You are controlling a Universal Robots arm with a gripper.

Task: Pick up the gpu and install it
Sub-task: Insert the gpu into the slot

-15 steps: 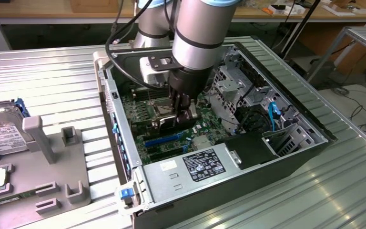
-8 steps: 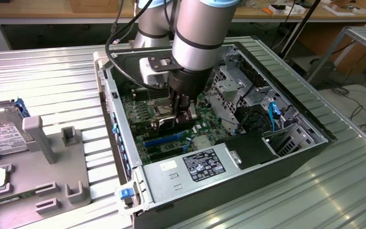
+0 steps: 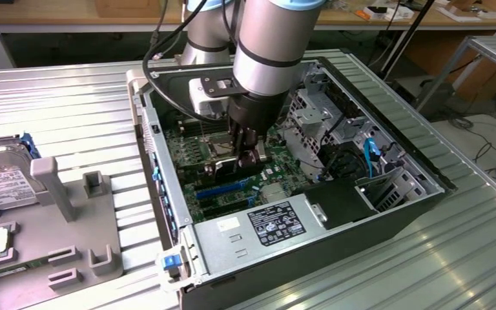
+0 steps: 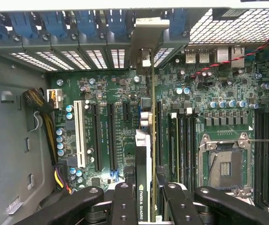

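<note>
Now, the gpu (image 4: 144, 145) stands on edge inside the open computer case (image 3: 386, 213). It is pinched between the two fingers (image 4: 123, 201) of the gripper (image 4: 148, 190), which close snugly on the edge that faces away from the board, beside the green logo strip.

In the exterior view the arm reaches straight down over the middle of the motherboard (image 3: 188, 152). The card hangs low beneath it, just on the far side of the blue expansion slots (image 3: 222, 188).

From the wrist the card reads as one thin line running toward the rear wall. Its silver bracket (image 4: 148, 28) lies close against the row of vented slot openings (image 4: 78, 58). Whether the connector edge already touches its socket, I cannot tell.

I judge the step in hand to be seating the card. It goes well if the card stays plumb and parallel to the black slots (image 4: 103, 136) beside it, so both ends of the connector meet the socket together. The bracket's foot should slip down between the board and the rear wall, not ride on the wall's lip. The push should be straight and even, because a tilt toward either end would likely wedge the card.

The yellow and black cable bundle (image 4: 45, 122) lies well apart on one side, and the processor socket (image 4: 223, 164) sits apart on the other. The power supply (image 3: 265, 223) fills the near end of the case.
</note>
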